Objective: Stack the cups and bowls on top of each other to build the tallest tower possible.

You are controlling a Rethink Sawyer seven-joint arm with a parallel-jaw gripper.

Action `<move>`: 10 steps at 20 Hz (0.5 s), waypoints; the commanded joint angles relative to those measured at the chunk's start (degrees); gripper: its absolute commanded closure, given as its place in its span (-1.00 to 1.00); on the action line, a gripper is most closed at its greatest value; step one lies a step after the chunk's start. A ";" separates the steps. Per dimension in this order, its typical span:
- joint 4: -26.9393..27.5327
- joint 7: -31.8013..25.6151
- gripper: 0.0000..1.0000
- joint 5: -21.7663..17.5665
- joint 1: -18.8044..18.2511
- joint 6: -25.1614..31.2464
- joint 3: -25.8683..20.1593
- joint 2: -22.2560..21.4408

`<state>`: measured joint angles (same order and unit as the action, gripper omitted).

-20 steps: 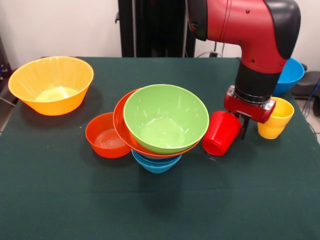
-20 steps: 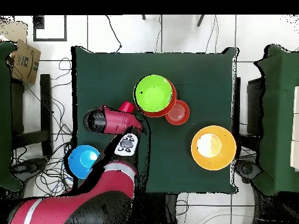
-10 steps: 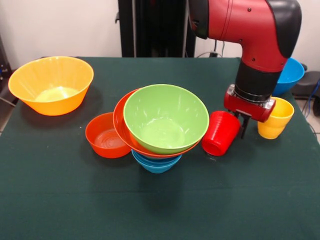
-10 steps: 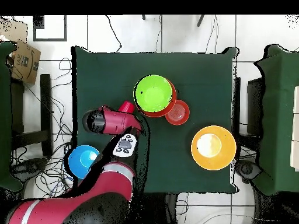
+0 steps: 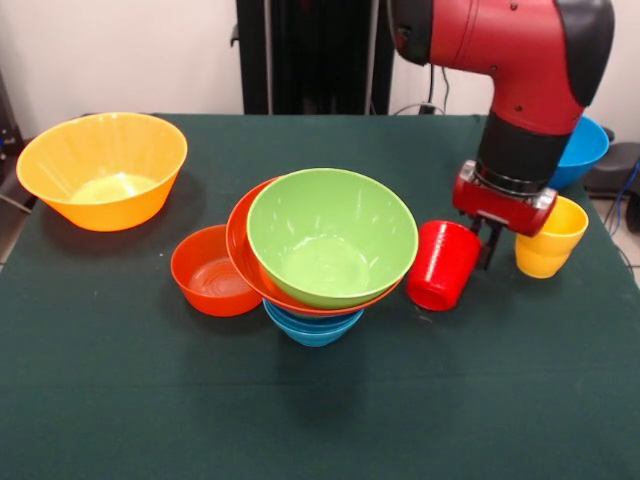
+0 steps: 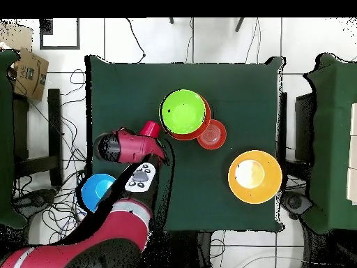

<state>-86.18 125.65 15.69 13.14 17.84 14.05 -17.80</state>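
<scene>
The tower stands mid-table: a green bowl [image 5: 331, 236] [image 6: 183, 112] nested in a red-orange bowl [image 5: 244, 252] on a blue bowl [image 5: 312, 327]. To its right the red cup [image 5: 442, 266] [image 6: 149, 128] leans tilted, its upper end right under my gripper [image 5: 487, 250]. The wrist and the cup hide how the gripper holds. The yellow cup [image 5: 547, 236] stands upright just right of the gripper. A small red-orange bowl [image 5: 210, 271] [image 6: 213, 135] sits against the tower's left side. A large orange-yellow bowl [image 5: 102, 169] [image 6: 254, 176] rests at the far left.
Another blue bowl [image 5: 583, 150] [image 6: 97, 192] sits at the table's [image 5: 320, 420] back right corner. In the overhead view my arm [image 6: 132, 148] covers the yellow cup. Open green cloth lies in front of the tower.
My wrist has shifted slightly right and up in the front view. The red cup has barely moved. The bowls are unchanged.
</scene>
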 commanded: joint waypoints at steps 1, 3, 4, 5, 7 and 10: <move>-2.15 9.70 1.00 1.43 1.62 0.69 -3.35 -4.61; -3.84 9.11 1.00 1.19 1.24 1.45 -3.82 -6.44; -5.07 8.61 1.00 1.02 0.88 1.97 -4.23 -7.78; -5.83 8.51 1.00 1.03 0.88 2.55 -4.24 -8.68; -7.02 8.52 1.00 1.12 1.07 3.61 -4.20 -10.18; -7.83 8.91 1.00 1.41 1.35 4.24 -4.22 -11.20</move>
<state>-89.67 125.65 15.66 14.38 17.85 14.11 -25.17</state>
